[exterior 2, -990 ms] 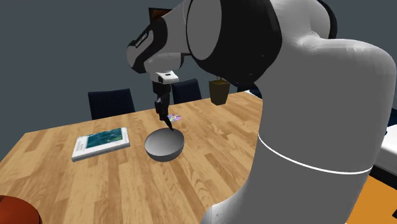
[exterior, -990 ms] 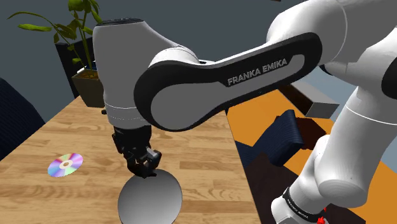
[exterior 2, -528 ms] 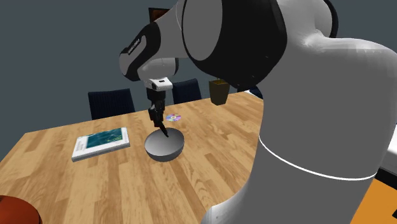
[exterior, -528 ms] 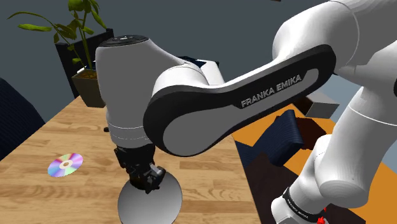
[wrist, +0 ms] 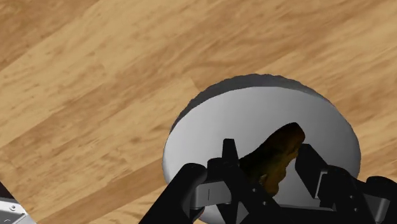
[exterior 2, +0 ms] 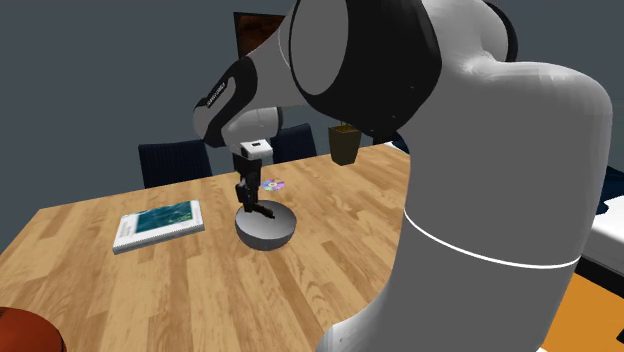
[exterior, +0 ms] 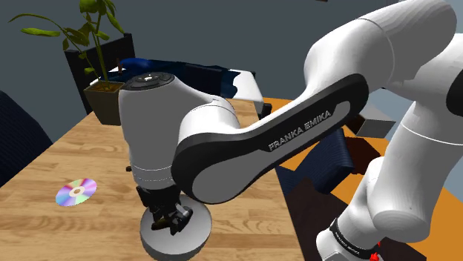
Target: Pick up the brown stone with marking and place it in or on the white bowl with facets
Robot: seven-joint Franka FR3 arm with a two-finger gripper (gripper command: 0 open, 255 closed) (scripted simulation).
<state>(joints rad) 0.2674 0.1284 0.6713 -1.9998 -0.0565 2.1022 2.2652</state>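
Your gripper (wrist: 270,160) is pinching the stone (wrist: 281,145) between its fingers (wrist: 229,158), and the stone hangs over the inside of the bowl (wrist: 216,130), well within the rim. In the second exterior view the gripper (exterior 2: 256,208) sits low at the bowl (exterior 2: 270,234), though you cannot tell from here whether the stone touches the bottom.

The step in hand looks like the release, so do it gently. Ease straight down if there is any gap (a drop from height could make the stone bounce or tip out). Then spread the fingers without any sideways drift, because the bowl rests loose on the table (wrist: 95,95) and a nudge would likely slide it. The stone is long and leans between the pads, so expect it to fall flat. Lift straight up afterwards, clear of the rim.
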